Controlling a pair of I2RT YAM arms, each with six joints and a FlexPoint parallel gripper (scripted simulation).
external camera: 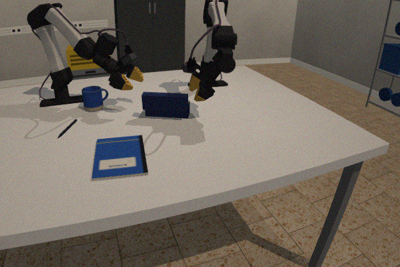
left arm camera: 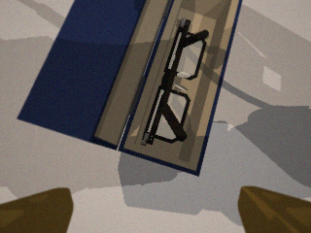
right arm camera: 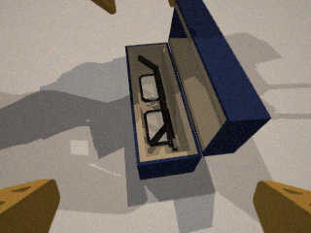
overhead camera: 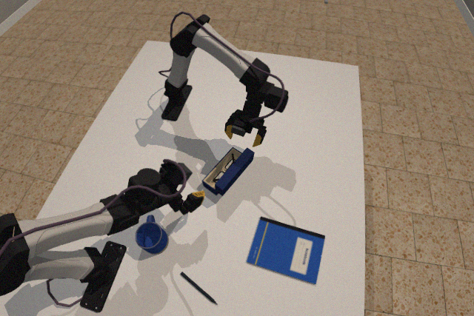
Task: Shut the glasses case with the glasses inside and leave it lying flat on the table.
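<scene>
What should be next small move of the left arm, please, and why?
Probably ease the open left gripper toward the outer side of the lid, ready to push it over. The lid stands open, the glasses already lie inside the base, and this gripper is near the case's end, not touching it.
</scene>
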